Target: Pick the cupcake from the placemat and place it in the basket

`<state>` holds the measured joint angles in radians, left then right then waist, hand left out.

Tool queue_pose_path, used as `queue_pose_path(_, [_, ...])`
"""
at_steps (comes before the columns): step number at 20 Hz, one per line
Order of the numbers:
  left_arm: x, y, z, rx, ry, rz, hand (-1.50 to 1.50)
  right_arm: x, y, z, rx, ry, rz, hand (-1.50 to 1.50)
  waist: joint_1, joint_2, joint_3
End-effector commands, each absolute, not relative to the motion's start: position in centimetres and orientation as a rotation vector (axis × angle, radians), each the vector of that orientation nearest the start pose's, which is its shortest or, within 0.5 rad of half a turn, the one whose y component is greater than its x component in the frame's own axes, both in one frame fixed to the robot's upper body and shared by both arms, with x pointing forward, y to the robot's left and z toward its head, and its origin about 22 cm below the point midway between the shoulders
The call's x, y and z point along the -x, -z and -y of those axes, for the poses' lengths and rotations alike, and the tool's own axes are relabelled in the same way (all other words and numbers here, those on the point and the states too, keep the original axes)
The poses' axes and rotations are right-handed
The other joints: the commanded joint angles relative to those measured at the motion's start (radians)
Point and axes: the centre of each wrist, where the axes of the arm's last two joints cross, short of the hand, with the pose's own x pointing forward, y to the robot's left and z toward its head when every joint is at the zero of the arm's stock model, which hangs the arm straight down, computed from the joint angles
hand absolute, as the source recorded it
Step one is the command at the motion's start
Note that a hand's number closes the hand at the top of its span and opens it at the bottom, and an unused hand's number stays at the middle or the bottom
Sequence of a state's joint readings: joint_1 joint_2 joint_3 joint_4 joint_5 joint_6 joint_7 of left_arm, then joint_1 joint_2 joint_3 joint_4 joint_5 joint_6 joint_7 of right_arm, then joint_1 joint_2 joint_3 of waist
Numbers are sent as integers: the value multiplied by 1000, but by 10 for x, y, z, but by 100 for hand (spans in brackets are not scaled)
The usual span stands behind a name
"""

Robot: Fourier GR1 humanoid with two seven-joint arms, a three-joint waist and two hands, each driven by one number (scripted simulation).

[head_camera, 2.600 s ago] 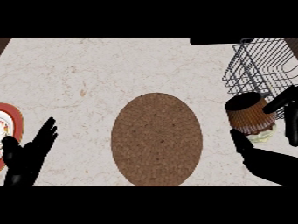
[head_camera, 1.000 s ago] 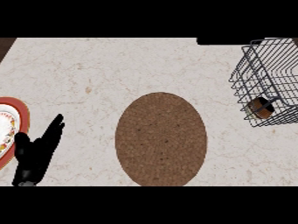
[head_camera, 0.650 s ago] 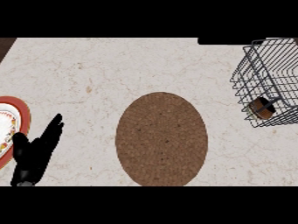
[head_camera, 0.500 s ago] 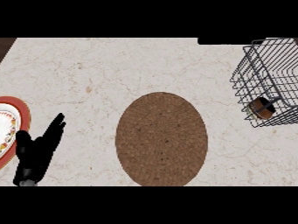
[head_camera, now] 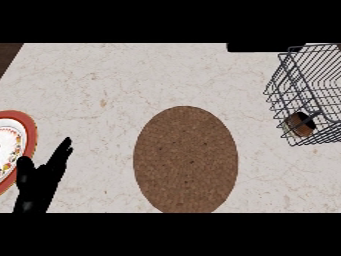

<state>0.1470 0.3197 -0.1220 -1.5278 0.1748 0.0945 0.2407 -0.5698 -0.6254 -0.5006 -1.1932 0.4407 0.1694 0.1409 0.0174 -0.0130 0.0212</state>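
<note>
A pale stone counter (head_camera: 129,80) carries one brown oval placemat (head_camera: 185,159) at its middle, with nothing lying on it. One wire basket (head_camera: 313,90) stands at the right edge, and one red-rimmed plate (head_camera: 21,131) sits at the left edge with a dark item on it. One left hand (head_camera: 40,180) rests beside the plate, fingers straight, holding nothing. The single cupcake (head_camera: 300,124) lies inside the basket, well apart from that hand.
</note>
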Motion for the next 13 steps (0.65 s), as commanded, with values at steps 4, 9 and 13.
queue_pose_path(4, [-188,58,-292,-145,25,1010,0,-319,-218,469,910,-67,1575,-150,-20,15,-22])
queue_pose_path(9, [-190,41,-293,-156,40,1019,0,-290,-228,518,948,38,1539,-150,-18,16,-20])
queue_pose_path(13, [-190,51,-309,-164,34,1022,0,-269,-240,547,956,93,1461,-150,-18,18,-21])
